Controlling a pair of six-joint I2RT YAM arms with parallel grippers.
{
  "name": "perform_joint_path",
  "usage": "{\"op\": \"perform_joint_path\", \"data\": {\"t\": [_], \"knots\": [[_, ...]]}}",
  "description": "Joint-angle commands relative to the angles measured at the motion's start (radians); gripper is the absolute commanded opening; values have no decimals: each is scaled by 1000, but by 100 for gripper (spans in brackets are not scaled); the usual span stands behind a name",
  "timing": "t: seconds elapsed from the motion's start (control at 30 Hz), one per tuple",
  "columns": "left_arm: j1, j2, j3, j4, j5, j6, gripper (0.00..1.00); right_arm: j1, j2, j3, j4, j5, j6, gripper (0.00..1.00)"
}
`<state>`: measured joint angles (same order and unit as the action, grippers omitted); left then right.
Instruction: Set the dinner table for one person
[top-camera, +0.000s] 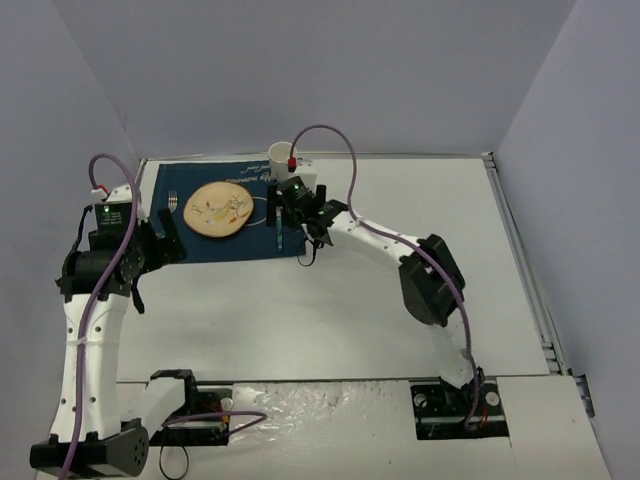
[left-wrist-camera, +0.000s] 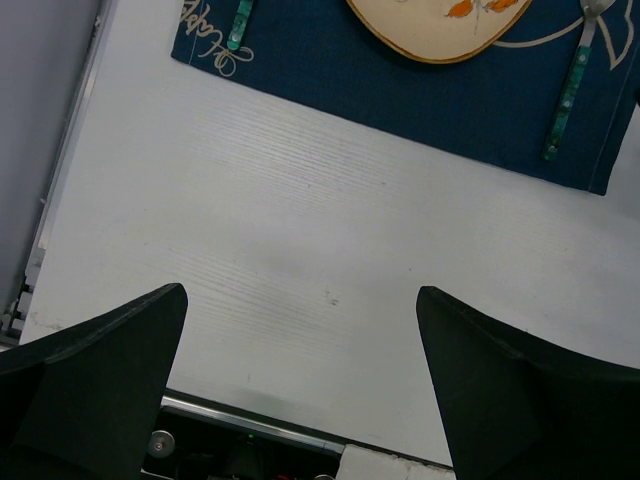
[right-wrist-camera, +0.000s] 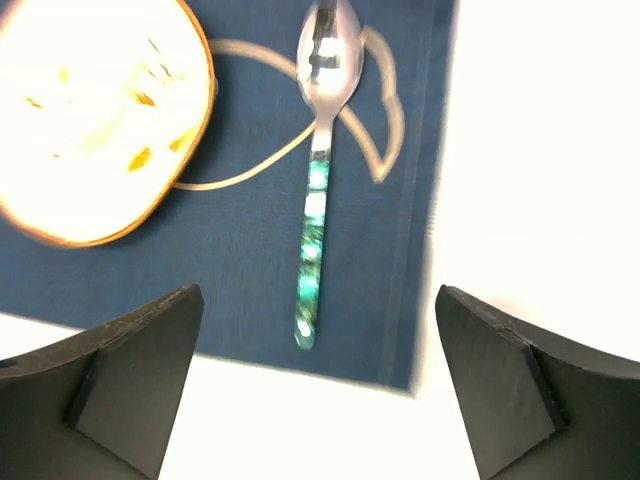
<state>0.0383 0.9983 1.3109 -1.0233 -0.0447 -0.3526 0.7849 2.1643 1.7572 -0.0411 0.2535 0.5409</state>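
Note:
The white dinner table (top-camera: 350, 300) carries a dark blue mat (top-camera: 250, 245) at the far left. On the mat lie a round tan plate (top-camera: 220, 210), a fork (top-camera: 172, 205) to its left and a spoon with a green handle (top-camera: 275, 228) to its right. A white cup (top-camera: 281, 157) stands on the mat's far right corner. My right gripper (top-camera: 300, 218) is open and empty above the spoon (right-wrist-camera: 318, 220), beside the plate (right-wrist-camera: 95, 120). My left gripper (top-camera: 170, 238) is open and empty over bare table (left-wrist-camera: 300, 230), near the mat's (left-wrist-camera: 400, 110) front edge.
Grey walls close in the table on the left, back and right. A metal rail (top-camera: 525, 250) runs along the table's right edge. The left wrist view shows the plate (left-wrist-camera: 440, 25), the fork handle (left-wrist-camera: 240, 22), the spoon (left-wrist-camera: 565, 95) and the table's near edge (left-wrist-camera: 250, 420).

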Motion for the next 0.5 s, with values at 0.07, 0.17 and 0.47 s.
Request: {"op": "perform_joint_path", "data": {"t": [0.07, 0.17, 0.47], "knots": [[-6, -99, 50, -36, -30, 61, 97, -35, -452, -249, 63, 143, -153, 100], [-6, -140, 29, -35, -51, 93, 97, -54, -665, -445, 76, 204, -209, 100], [-6, -209, -18, -4, -33, 138, 97, -99, -1353, -848, 68, 385, -276, 100]]}}
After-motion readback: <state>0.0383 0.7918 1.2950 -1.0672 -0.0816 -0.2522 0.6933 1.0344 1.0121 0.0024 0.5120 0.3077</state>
